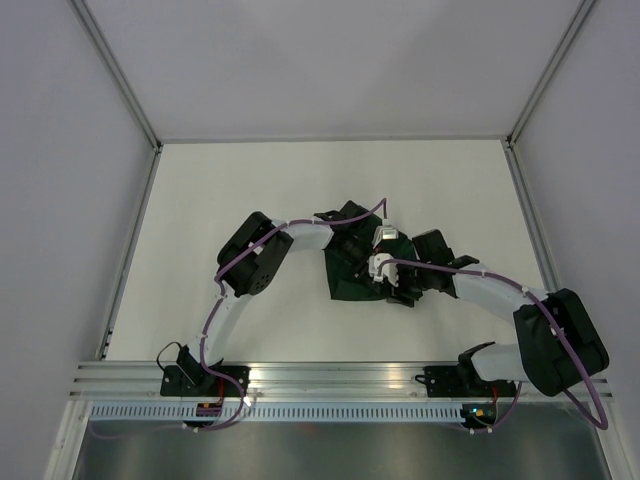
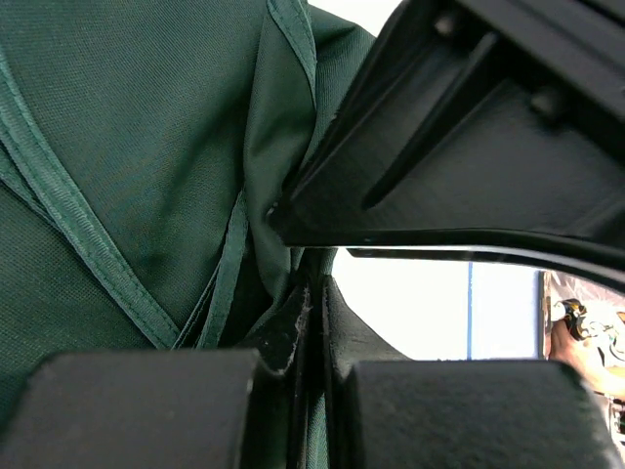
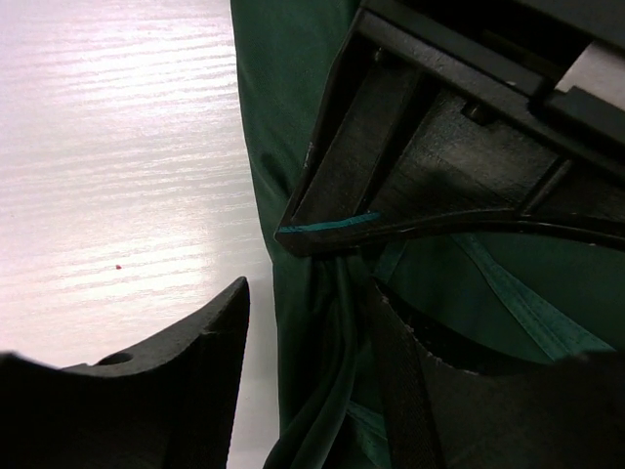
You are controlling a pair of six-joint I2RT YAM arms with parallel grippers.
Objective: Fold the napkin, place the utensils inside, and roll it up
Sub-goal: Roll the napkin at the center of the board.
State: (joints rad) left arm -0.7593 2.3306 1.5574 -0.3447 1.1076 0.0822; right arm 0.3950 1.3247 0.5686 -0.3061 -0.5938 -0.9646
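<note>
Mid-table, a bit right of centre, lies the napkin [image 1: 347, 283]: dark green, bunched and partly folded over itself, hemmed edges crossing, not flat. The left gripper [image 2: 311, 315] is at its near part, fingers [image 2: 283, 337] pressed together w/ a ridge of cloth pinched btwn them; green fabric shows above and below the pinch. The right gripper [image 3: 308, 308] is at the napkin's near-right side, tip to tip w/ the left one and very close to it. Its fingers [image 3: 205, 362] stand apart: one over bare table just beside the cloth's edge, the other over the cloth, w/ a loose fold running up btwn them, not clamped. The white table [image 1: 200, 250] is walled by pale panels [image 1: 60, 200]. The left arm [image 1: 255, 265] and right arm [image 1: 500, 295] reach in from the metal rail [image 1: 330, 378] at the near edge, w/ purple cables [image 1: 213, 310] along them.
</note>
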